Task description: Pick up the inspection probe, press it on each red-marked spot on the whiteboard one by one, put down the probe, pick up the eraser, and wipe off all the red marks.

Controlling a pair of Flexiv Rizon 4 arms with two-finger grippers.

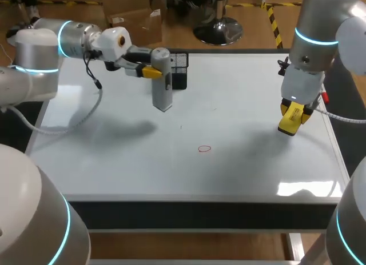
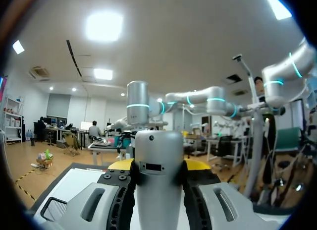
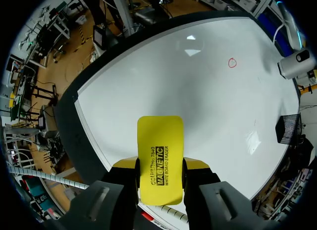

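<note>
Evidently both tools were held ready: left fingers [image 1: 151, 72] clamped the probe [image 1: 162, 82] upright beyond the mark [image 1: 204, 149], tip down for pressing; right fingers [image 3: 197, 164] gripped the eraser [image 3: 159, 155] well off to the mark's right, for wiping.

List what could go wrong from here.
1. The inspection probe, shut in the left jaws, hangs seemingly close to the black mesh basket; a swing could knock it.
2. The right jaws hold the yellow eraser, so the red circle might get wiped before it is probed.
3. That circle lies between both arms; converging there, they might collide.
</note>
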